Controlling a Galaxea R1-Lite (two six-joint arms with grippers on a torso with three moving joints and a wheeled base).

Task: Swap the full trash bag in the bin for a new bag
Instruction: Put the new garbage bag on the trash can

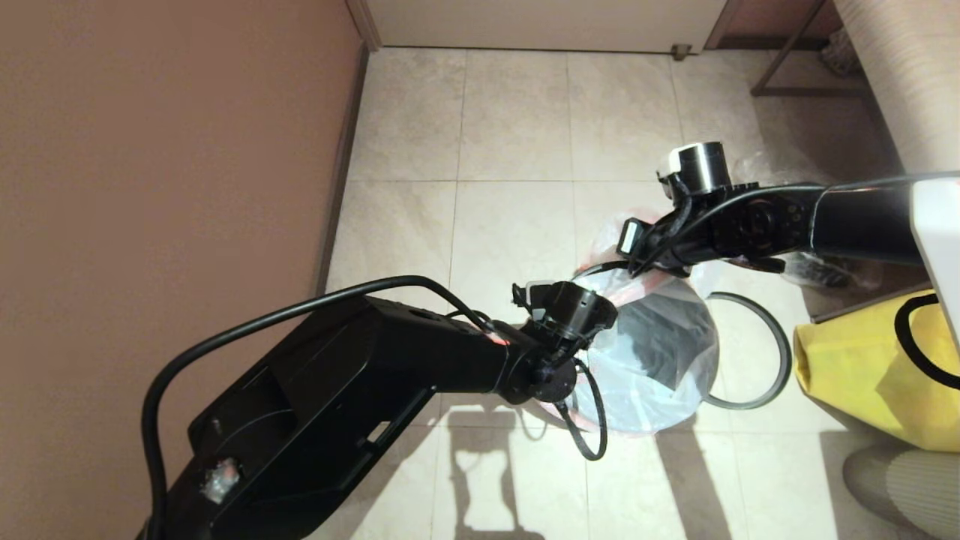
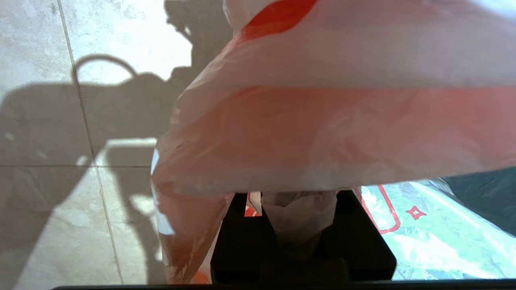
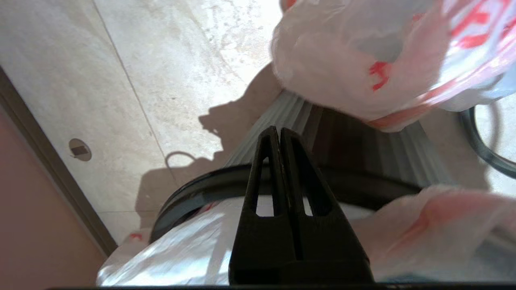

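Head view: tiled floor (image 1: 517, 112) is the largest thing, brown wall (image 1: 165, 150) running along 9 o'clock, yellow bag (image 1: 862, 367) at 3 to 4 o'clock. Bin (image 3: 350, 157) stands near frame centre, just toward 4 o'clock, with the new bag (image 1: 652, 352) spread over its mouth, dark inside showing through the film. Loose grey ring (image 1: 772, 352) lies on the floor touching the bin's 3 o'clock side, not fitted. Clear bag (image 1: 825, 270) with dark contents sits behind the right arm at 2 o'clock. Full trash bag: can't pick it out for sure.

Left gripper (image 2: 298, 225) is at the bin's 9 o'clock rim, closed down on a bunched fold of the new bag. Right gripper (image 3: 280, 169) is at the 12 o'clock rim, fingers pressed fully together; nothing visibly pinched, bag film just lies around them.

Risks, as I judge them:
- Thin film; left pulling outward could tear it or drag the bag off the far rim.
- Right has no hold, so the 12 o'clock edge could slip into the bin.
- Light bin may tip or slide under a sideways tug.

Room: open floor from 10 to 1 o'clock. Tight at 3 o'clock, where ring and yellow bag crowd in. Both wrists close over the bin.
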